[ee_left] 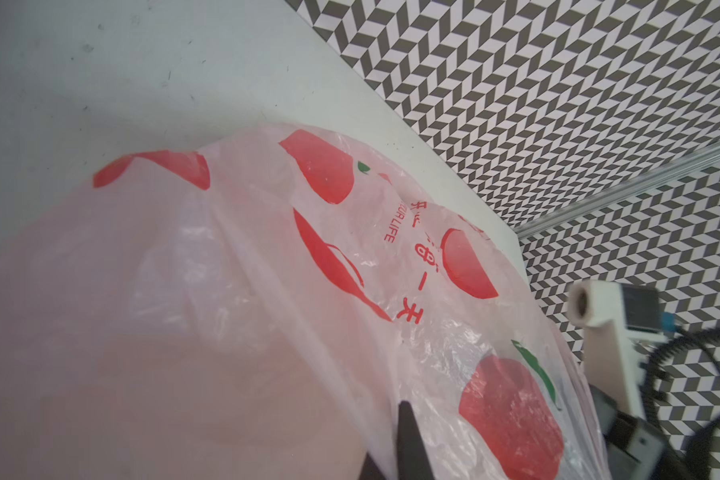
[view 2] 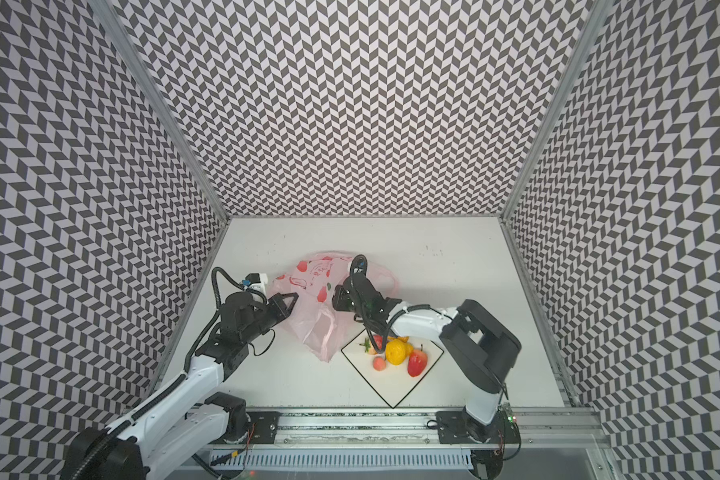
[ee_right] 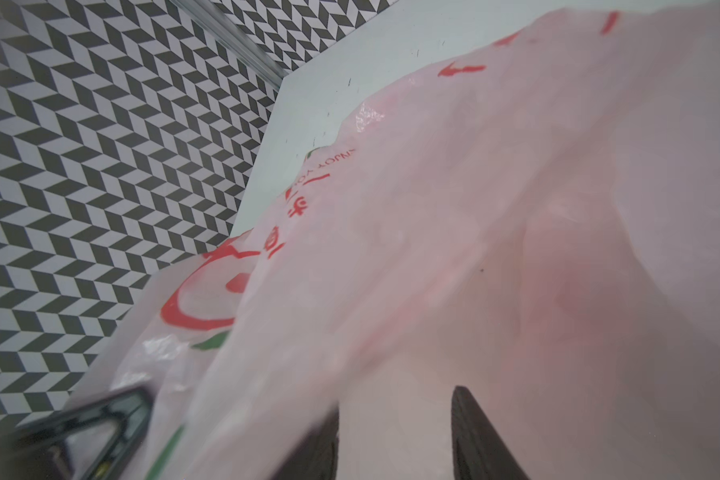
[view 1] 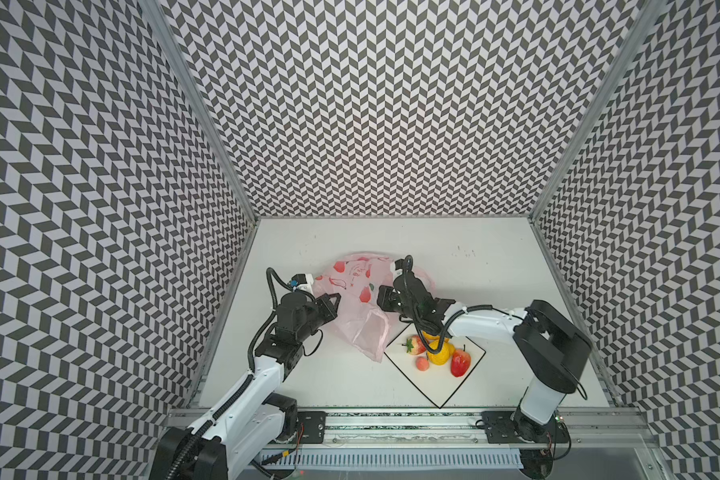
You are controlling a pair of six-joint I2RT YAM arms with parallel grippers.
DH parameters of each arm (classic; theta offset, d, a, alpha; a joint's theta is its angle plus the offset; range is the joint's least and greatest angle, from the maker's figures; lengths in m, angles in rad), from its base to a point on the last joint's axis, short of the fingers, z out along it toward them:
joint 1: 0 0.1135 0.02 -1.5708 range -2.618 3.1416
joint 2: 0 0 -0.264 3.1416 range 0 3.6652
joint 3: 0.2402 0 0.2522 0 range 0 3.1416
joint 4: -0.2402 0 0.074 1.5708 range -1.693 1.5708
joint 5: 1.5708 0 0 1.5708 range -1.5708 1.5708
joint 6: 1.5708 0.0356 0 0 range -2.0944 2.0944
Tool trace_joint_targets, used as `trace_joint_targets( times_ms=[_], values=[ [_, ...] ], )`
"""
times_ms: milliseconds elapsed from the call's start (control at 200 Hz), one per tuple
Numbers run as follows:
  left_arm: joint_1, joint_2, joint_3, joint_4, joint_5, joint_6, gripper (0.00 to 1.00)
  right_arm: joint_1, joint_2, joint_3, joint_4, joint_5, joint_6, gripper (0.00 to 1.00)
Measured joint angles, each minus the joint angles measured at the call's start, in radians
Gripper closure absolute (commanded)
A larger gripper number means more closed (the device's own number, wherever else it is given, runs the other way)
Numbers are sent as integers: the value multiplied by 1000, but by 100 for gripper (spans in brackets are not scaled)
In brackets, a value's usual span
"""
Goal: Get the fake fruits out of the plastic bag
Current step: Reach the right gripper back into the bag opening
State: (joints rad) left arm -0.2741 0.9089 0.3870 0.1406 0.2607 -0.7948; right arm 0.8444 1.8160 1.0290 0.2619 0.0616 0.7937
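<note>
You have the plastic bag point(view 1: 356, 291) held between both arms, left of the middle of the worktop point(view 1: 474, 257) and on the far-left side of the white square plate point(view 1: 439, 390). Its near tail droops down beside the plate's left corner. The bag is thin, crinkly, pale pink and see-through. It is printed with flat red fruit shapes, small green leaves and red lettering, all sharp in the left wrist view point(ee_left: 267, 270).

Your left gripper point(view 1: 336, 301) has its jaws pressed together, pinching the bag's left edge. Your right gripper point(view 1: 383, 303) is at the bag's right side. In the right wrist view pink film lies over and between its dark fingers point(ee_right: 479, 432); the jaws are wide open and the tips are showing. A dim reddish patch shows through the film there, and you cannot tell what it is.

Five of the fake fruits point(view 2: 395, 351) sit clustered on the plate:
- a strawberry point(view 1: 415, 345) on the left
- a bumpy yellow one point(view 1: 440, 353) in the middle
- an orange one point(view 1: 429, 335) half hidden under the right arm
- a tiny pink peach point(view 1: 422, 364) nearest you
- a red pointed one point(view 1: 460, 362) on the right
</note>
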Motion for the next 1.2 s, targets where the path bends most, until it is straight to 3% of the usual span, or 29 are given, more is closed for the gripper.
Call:
trace_joint_targets(
  times_ms=[471, 736, 892, 987, 1197],
  values=[
    [-21, 29, 163, -88, 143, 172, 100, -76, 285, 180, 186, -47, 174, 29],
    [-63, 89, 322, -174, 237, 315, 100, -83, 290, 183, 206, -7, 221, 21],
    [-123, 113, 406, -225, 286, 412, 100, -84, 251, 103, 243, 8, 233, 17],
    [-139, 113, 415, -231, 328, 456, 100, -84, 225, 60, 259, 20, 239, 8],
    [-85, 105, 352, -219, 327, 464, 100, -92, 214, 39, 268, 36, 241, 7]
  ],
)
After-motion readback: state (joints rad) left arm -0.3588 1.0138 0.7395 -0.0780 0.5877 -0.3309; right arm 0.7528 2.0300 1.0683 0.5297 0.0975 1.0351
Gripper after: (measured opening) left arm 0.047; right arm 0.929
